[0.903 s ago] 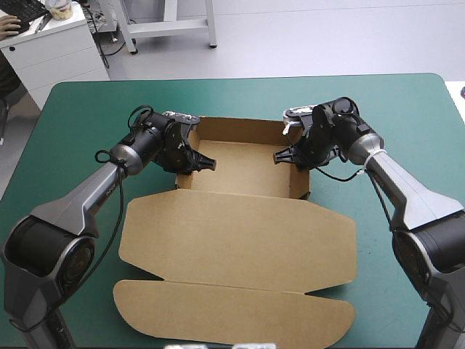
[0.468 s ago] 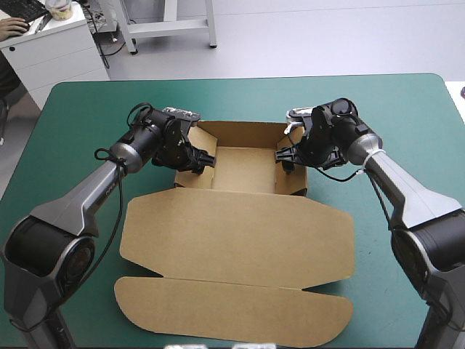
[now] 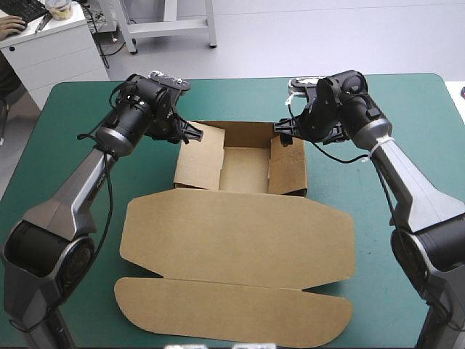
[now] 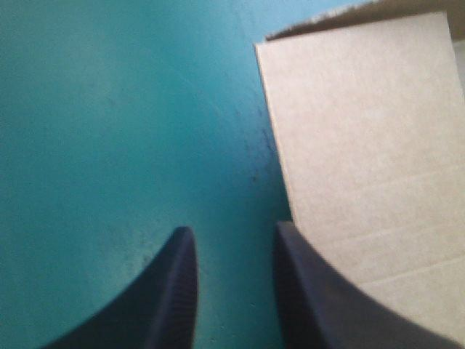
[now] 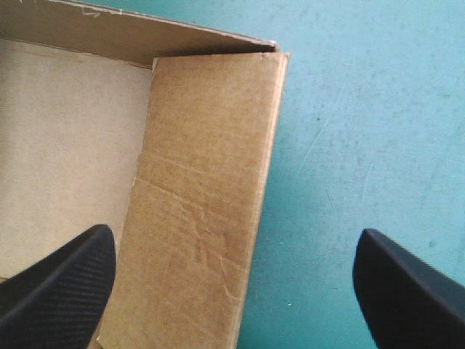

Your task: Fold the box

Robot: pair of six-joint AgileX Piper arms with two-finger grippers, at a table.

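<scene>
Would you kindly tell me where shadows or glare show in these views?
High view: the box floor lies in soft shade; right wrist view: the far wall is darker than the flap; left wrist view: no glare on the cover.

The right tool (image 5: 234, 234) stands wide open, its two black fingers (image 5: 62, 287) set far apart. Between them, close to one finger, a side panel (image 5: 207, 182) of the brown box (image 5: 65, 145) runs straight ahead of the tool, its surface lightly creased. At its far end the panel meets the box's far wall (image 5: 109, 35) in a corner. The paler floor of the box lies ahead of that same finger. The other finger sits over the bare teal-green cover of the worktop (image 5: 363, 109), well apart from the board, where faint scratches show.
</scene>
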